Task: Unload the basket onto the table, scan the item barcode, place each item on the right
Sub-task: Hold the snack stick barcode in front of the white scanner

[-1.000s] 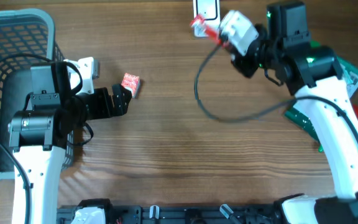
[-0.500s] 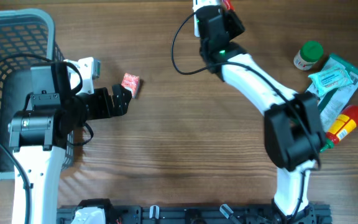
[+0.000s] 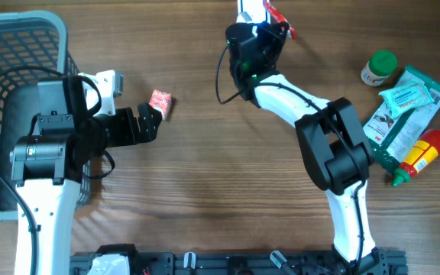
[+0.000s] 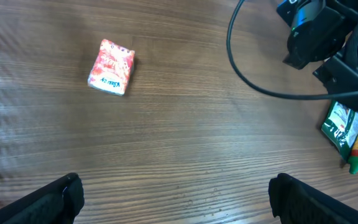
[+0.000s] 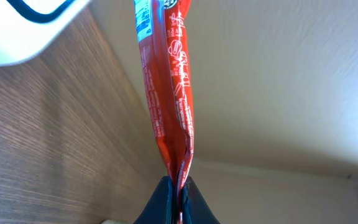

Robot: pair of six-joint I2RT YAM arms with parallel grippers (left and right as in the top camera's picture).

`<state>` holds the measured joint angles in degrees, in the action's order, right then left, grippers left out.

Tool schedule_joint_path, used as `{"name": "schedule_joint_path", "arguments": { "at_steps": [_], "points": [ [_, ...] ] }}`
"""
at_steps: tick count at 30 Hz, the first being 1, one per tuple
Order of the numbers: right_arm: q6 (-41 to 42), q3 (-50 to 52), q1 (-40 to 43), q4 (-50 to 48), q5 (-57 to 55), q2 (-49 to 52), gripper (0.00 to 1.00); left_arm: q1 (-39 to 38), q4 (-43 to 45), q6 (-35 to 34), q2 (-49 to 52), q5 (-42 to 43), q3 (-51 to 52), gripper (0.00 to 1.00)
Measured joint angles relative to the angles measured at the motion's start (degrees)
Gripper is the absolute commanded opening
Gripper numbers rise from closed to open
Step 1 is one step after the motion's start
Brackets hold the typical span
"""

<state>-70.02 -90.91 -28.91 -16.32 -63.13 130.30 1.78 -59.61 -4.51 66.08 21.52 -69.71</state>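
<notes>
My right gripper [image 5: 179,185] is shut on the lower end of a thin red wrapper [image 5: 166,87], held upright and edge-on. The wrapper's top runs out of view to the right of the white scanner [image 5: 17,28] at the upper left of the right wrist view. From overhead, the right gripper [image 3: 270,24] stretches to the table's far edge, with the red wrapper [image 3: 279,15] beside the scanner [image 3: 244,8]. No barcode is readable. My left gripper [image 4: 179,199] stands wide open over bare wood. A small red-and-white packet [image 4: 111,67] lies ahead of it, close to the left gripper [image 3: 150,122] in the overhead view.
A dark wire basket [image 3: 6,46] fills the far left. At the right lie a green-capped jar [image 3: 378,67], green packets [image 3: 407,103] and a red-and-yellow bottle [image 3: 418,153]. A black cable [image 4: 253,81] loops over the wood near the right arm.
The right arm has swung from the upper right to the top centre, carrying the red wrapper up to the scanner. The left arm and small packet have not moved.
</notes>
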Motion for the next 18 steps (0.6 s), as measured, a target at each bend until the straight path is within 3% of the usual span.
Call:
{"name": "schedule_joint_path", "arguments": {
  "at_steps": [12, 18],
  "points": [
    [-7.5, 0.0, -0.9, -20.4, -6.0, 9.1, 0.04, 0.0, 0.0, 0.0, 0.0, 0.0, 0.0, 1.0],
    [-7.9, 0.0, -0.9, -23.1, -8.3, 11.9, 0.04, 0.0, 0.0, 0.0, 0.0, 0.0, 0.0, 1.0]
  ]
}}
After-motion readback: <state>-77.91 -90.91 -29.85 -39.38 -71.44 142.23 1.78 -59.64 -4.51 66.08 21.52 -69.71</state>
